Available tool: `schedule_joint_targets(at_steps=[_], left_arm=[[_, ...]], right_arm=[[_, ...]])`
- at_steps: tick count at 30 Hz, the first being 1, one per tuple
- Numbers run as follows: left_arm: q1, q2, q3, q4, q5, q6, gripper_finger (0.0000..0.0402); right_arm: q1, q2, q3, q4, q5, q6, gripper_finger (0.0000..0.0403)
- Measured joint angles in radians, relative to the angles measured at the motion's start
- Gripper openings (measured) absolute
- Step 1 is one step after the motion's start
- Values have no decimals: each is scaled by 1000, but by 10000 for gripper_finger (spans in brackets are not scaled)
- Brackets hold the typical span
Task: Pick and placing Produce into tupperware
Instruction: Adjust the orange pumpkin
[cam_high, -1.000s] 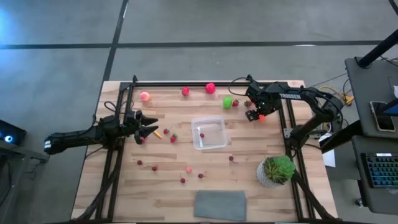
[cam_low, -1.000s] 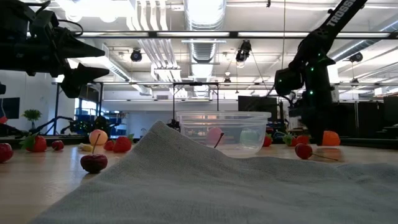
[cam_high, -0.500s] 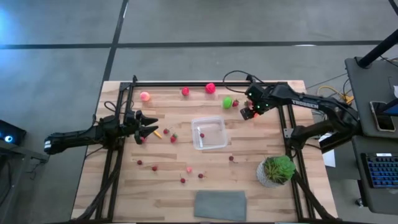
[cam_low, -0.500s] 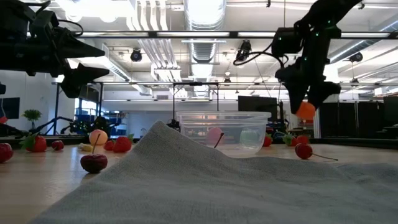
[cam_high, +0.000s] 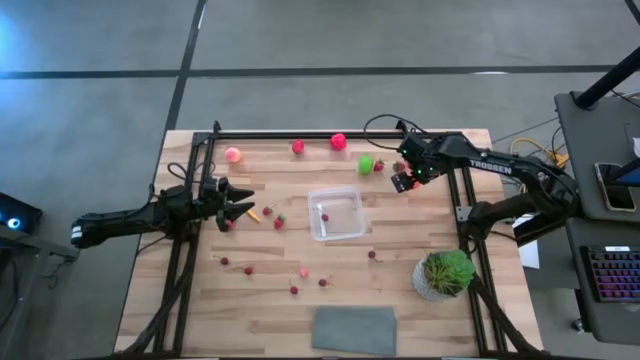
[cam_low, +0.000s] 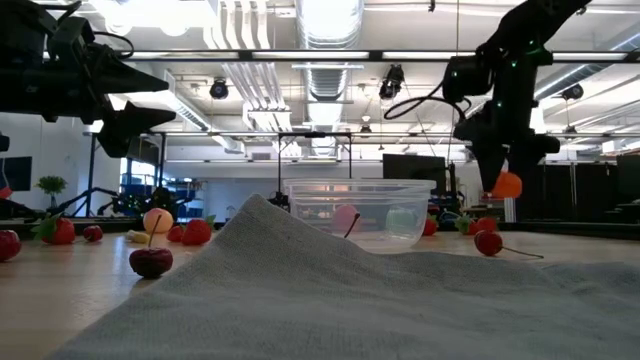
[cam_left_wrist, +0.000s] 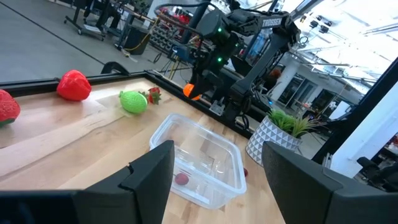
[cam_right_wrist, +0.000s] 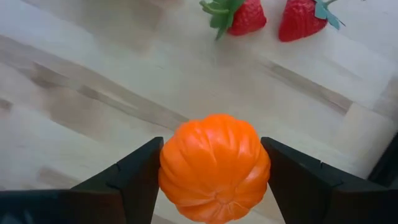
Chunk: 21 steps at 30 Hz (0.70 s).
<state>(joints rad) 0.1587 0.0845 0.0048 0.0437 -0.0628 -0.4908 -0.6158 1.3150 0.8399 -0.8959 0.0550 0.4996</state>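
Produce lies scattered on the desk (cam_high: 400, 290), berries (cam_high: 247, 268) nearest. Mid-desk, the clear tub (cam_high: 336, 214) holds one berry. Left gripper (cam_high: 240, 210) waits spread apart, empty, at the left. Farther right, the right gripper (cam_high: 409, 181) clasps an orange pumpkin (cam_right_wrist: 214, 167), lifted clear for carrying to the tub.

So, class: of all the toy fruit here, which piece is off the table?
The orange ribbed one: the right gripper holds it in the air, beside the tub. The other pieces lie on the table, except one berry in the tub.
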Motion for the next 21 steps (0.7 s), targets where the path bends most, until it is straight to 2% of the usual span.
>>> schedule_joint_targets(at_steps=[8, 10, 14, 21], left_arm=[[0, 0, 0, 1, -1, -1, 228], [0, 0, 0, 11, -1, -44, 228], [0, 0, 0, 93, -2, -196, 228], [0, 0, 0, 271, -2, -209, 228]], right_arm=[[-38, 131, -46, 38, -2, -100, 253], [-40, 155, -47, 57, -3, -120, 252], [-60, 206, -47, 99, -9, -172, 253], [-85, 268, -44, 108, -7, -225, 256]])
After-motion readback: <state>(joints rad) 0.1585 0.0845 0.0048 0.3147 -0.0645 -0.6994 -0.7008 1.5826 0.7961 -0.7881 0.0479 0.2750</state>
